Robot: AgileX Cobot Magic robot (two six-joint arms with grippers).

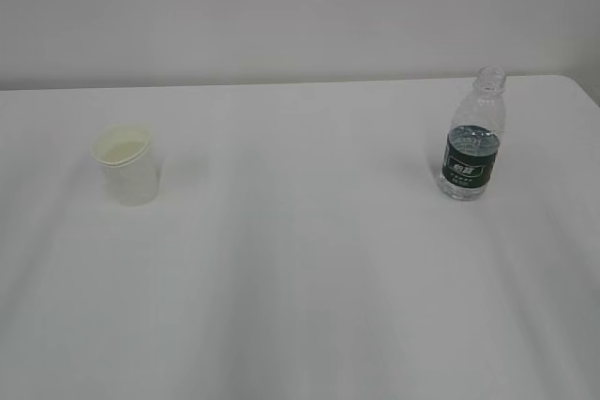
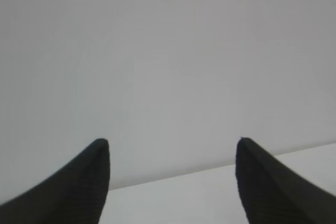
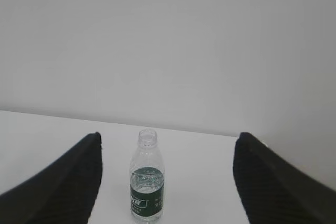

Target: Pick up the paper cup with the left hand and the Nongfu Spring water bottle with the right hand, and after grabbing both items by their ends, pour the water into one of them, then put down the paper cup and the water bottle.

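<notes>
The white paper cup point(image 1: 126, 166) stands upright on the left of the white table, its cream inside showing. The Nongfu Spring water bottle point(image 1: 472, 138) stands upright and uncapped on the right, with a dark green label and water point(image 1: 466, 175) filling its lower part. Neither arm appears in the exterior view. My left gripper point(image 2: 172, 142) is open with nothing between its fingers, facing the wall and a strip of table; the cup is out of its view. My right gripper point(image 3: 167, 137) is open, and the bottle point(image 3: 147, 179) stands ahead of it, left of centre between the fingers and apart from them.
The white table point(image 1: 300, 269) runs to a pale wall at the back, with its right corner point(image 1: 572, 81) near the bottle. Nothing else stands on it between the cup and the bottle.
</notes>
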